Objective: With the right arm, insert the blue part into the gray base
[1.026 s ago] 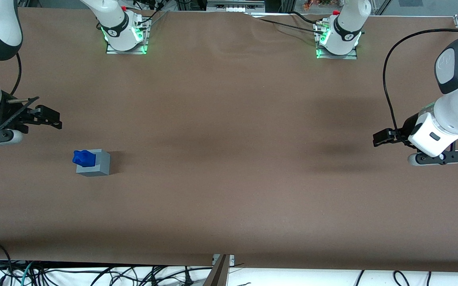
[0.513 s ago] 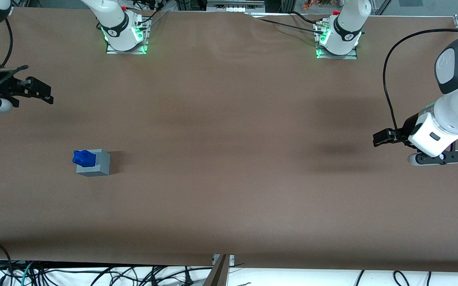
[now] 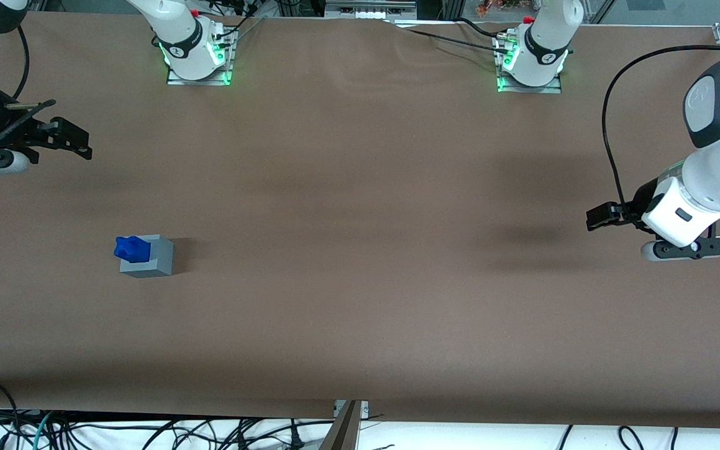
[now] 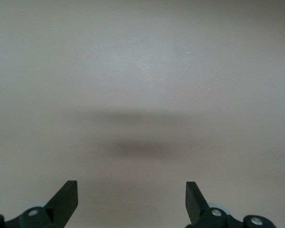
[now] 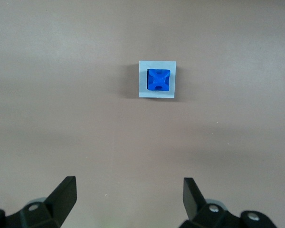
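Observation:
The blue part (image 3: 130,248) sits in the square recess of the gray base (image 3: 150,257), which rests on the brown table toward the working arm's end. Its knob end sticks up out of the cube. In the right wrist view the blue part (image 5: 158,80) fills the recess of the gray base (image 5: 142,80). My right arm's gripper (image 3: 75,142) hangs high above the table, farther from the front camera than the cube and well apart from it. Its fingers (image 5: 66,194) are spread wide and hold nothing.
Two arm mounts with green lights (image 3: 197,59) (image 3: 530,62) stand along the table edge farthest from the front camera. Cables (image 3: 147,431) hang below the nearest edge. The brown tabletop (image 3: 360,281) spreads around the cube.
My right gripper has drawn away from the cube, upward and farther from the front camera, then shifted slightly back. The blue part and gray base have not moved.

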You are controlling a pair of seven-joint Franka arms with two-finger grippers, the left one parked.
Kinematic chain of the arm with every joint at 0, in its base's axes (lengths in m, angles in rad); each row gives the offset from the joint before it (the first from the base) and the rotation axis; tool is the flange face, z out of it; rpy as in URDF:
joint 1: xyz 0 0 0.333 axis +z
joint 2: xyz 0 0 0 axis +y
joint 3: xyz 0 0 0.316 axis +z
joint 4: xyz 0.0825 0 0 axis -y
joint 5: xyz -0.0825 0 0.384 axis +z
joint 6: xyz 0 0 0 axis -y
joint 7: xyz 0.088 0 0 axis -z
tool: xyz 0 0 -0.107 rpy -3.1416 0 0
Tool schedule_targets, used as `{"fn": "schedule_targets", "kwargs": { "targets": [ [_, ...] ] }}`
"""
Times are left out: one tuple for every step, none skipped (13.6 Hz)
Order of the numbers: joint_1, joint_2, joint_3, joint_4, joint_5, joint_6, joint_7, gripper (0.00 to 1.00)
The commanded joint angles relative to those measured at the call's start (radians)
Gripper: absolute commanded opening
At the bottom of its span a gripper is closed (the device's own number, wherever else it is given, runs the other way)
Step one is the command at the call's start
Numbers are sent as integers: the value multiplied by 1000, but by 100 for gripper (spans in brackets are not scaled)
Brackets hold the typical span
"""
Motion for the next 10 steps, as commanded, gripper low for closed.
{"fn": "schedule_targets", "kwargs": {
  "targets": [
    [15, 3, -15, 6, 3, 3, 2, 99],
    [17, 13, -15, 15, 3, 0, 0, 99],
    [18, 15, -15, 15, 3, -2, 2, 99],
    [17, 17, -15, 17, 5, 0, 3, 99],
    [17, 18, -15, 15, 6, 4, 3, 99],
    [20, 18, -15, 18, 5, 6, 3, 99],
    [21, 17, -13, 18, 5, -2, 5, 99],
    [20, 17, -13, 18, 5, -3, 2, 99],
    [20, 17, -15, 18, 3, 0, 2, 99],
    [17, 18, -15, 18, 3, 0, 2, 99]
  ]
}}
